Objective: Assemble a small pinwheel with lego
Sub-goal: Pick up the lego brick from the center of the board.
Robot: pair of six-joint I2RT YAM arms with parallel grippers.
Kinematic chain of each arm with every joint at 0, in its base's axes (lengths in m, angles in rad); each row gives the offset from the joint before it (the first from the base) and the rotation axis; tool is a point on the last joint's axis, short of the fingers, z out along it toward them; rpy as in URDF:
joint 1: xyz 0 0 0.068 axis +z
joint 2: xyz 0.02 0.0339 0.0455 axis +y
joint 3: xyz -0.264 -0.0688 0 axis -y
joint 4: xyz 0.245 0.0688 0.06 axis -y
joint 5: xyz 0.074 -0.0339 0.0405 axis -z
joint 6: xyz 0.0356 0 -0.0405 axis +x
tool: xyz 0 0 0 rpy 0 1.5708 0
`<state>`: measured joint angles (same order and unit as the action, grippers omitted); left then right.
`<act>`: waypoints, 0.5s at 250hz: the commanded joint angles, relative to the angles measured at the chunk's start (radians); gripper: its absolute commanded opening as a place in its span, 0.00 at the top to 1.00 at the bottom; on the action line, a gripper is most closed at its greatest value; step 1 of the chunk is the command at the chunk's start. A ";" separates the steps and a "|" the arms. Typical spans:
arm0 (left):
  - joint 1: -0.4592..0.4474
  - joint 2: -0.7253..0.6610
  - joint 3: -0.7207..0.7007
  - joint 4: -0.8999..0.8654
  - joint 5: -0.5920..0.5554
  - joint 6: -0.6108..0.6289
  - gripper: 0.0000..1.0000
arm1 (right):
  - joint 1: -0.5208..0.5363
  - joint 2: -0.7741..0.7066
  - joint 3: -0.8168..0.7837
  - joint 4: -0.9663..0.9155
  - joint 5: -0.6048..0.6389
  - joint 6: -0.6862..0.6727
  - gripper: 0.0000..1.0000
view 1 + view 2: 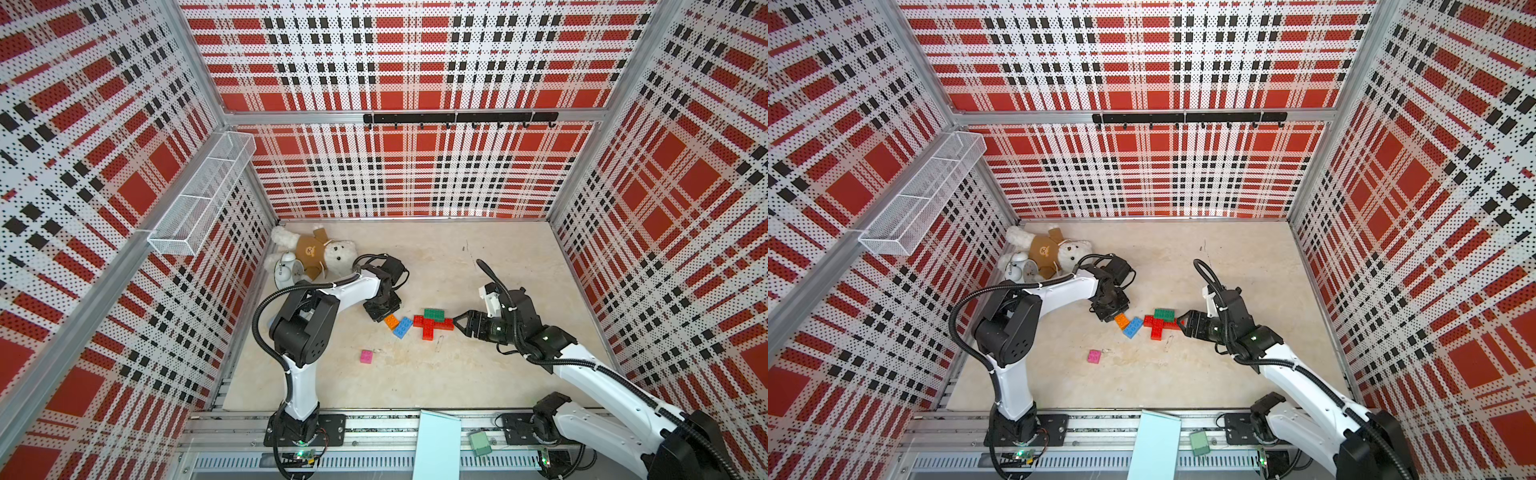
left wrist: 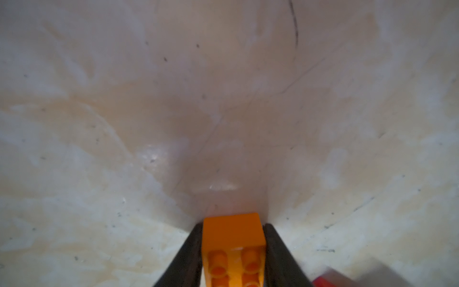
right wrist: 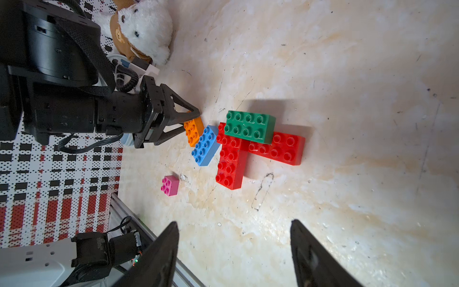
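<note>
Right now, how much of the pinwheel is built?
Done: the green brick sits on top of the red bricks, making a partial cross. In hand: the left gripper pinches the orange brick. To do: the blue brick lies beside the red ones, the pink square sits apart, and the right gripper is open, holding nothing.

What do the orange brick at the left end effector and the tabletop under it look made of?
The orange brick looks like hard moulded plastic, semi-glossy: crisp edges, round studs, soft highlights. The tabletop seems stone or marble-look laminate, smooth with slight sheen: beige veining, scuffs, glare patches; which one is unclear.
</note>
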<state>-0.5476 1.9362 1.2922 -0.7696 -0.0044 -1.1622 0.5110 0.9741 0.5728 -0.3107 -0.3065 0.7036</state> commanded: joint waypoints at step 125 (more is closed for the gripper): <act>0.030 -0.009 0.165 -0.162 0.000 0.159 0.69 | 0.016 0.037 -0.047 0.178 -0.016 0.009 0.31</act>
<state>-0.5175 1.9701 1.3937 -0.8841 0.0242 -1.0962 0.5179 0.9798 0.5289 -0.2344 -0.3077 0.7105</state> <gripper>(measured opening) 0.358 0.698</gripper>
